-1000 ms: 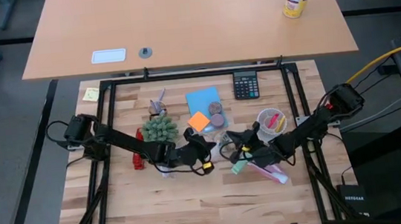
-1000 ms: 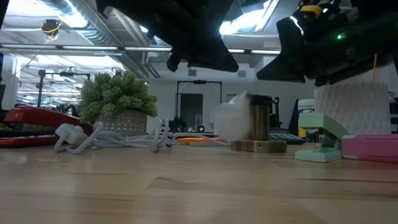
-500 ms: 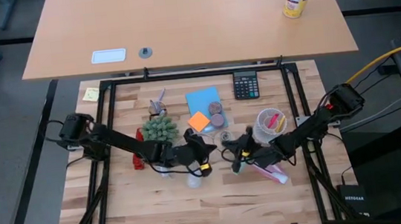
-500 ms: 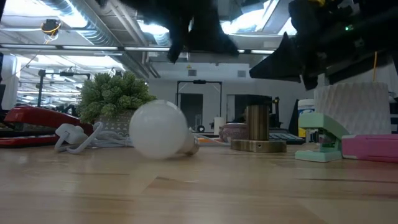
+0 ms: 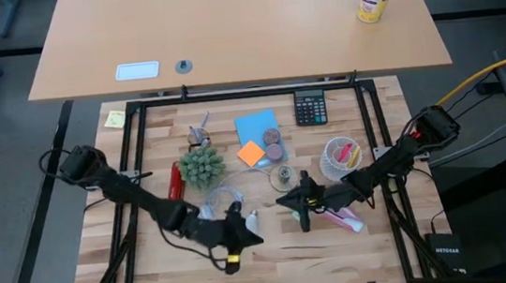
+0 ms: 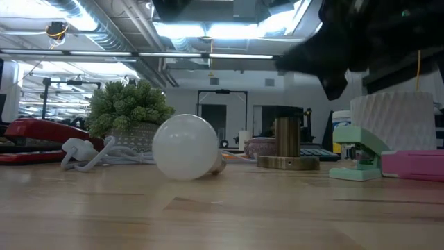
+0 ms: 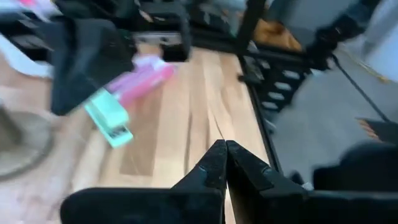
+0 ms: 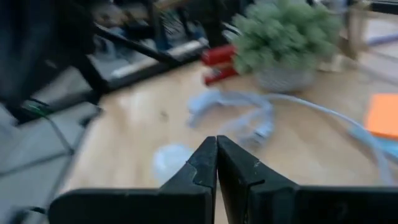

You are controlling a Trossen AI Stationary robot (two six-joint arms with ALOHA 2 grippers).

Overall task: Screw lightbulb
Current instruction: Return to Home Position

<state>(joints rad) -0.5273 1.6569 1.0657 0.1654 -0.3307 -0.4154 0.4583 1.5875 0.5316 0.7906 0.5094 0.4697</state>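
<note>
**A:** Overhead first. What do you count?
**B:** Two arms and one lightbulb [image 5: 253, 219]. It lies on the table just beside my left gripper [image 5: 243, 240], with my right gripper [image 5: 284, 200] near on its other side. There's one calculator [image 5: 310, 109] at the back.
**A:** Table level?
**B:** The bulb is on its side. Behind it I see one plant [image 6: 132, 104] and one white cord [image 6: 87, 153], with one brass socket [image 6: 286, 142] standing apart.
**A:** Left wrist?
**B:** My two fingers are pressed together, pinching nothing.
**A:** Right wrist?
**B:** The same, closed tip to tip and empty. The bulb is a pale blur beyond them.
</note>
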